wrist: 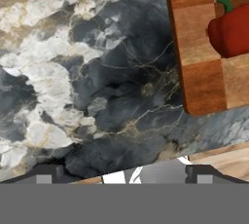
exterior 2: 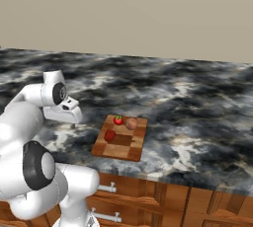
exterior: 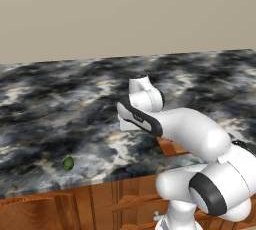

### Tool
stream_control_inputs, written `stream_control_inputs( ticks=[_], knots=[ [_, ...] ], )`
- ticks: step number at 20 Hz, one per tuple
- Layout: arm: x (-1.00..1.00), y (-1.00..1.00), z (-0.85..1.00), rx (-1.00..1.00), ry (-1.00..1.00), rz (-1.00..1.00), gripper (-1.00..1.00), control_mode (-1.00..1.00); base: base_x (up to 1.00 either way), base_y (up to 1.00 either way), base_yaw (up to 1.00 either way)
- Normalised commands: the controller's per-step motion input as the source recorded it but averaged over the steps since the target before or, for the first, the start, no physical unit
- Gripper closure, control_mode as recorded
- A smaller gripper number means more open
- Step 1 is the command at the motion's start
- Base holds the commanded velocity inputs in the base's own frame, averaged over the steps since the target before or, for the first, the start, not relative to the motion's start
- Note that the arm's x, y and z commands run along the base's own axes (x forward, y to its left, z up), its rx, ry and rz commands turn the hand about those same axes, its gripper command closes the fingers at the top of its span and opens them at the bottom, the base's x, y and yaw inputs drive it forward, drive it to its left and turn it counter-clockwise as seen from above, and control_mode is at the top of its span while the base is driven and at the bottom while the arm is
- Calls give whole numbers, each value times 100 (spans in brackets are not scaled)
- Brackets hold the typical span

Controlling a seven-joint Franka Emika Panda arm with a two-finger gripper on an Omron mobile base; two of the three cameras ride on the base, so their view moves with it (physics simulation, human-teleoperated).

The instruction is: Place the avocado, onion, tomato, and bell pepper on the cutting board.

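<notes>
Gripper (wrist: 124,172) jaws spread wide, empty, above veined dark marble counter (wrist: 97,72). Checkered wooden cutting board (exterior 2: 120,143) carries glossy tomato (exterior 2: 118,120), dull onion (exterior 2: 131,123), lobed bell pepper (exterior 2: 109,135). Egg-shaped avocado (exterior: 68,163) near counter front edge.

The white arm (exterior: 200,144) is reaching up from the lower right and bending out over the dark marbled counter (exterior: 60,104), its hand (exterior: 135,109) hanging above the stone with the fingers hidden from this side. Just under and behind the hand, a wooden corner of the cutting board (exterior: 170,147) is peeking out beneath the forearm. Well off to the hand's left, near the counter's front edge above the wooden cabinet fronts (exterior: 75,206), the avocado (exterior: 68,163) is sitting alone.
</notes>
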Motion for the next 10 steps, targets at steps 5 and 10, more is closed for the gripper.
stream_control_inputs(
  ticks=[5,10],
  knots=[
    [-21,49,0,-1,0,0,-100,-100,0,0,0],
    [-26,60,0,-1,0,0,-100,-100,0,0,0]
  ],
)
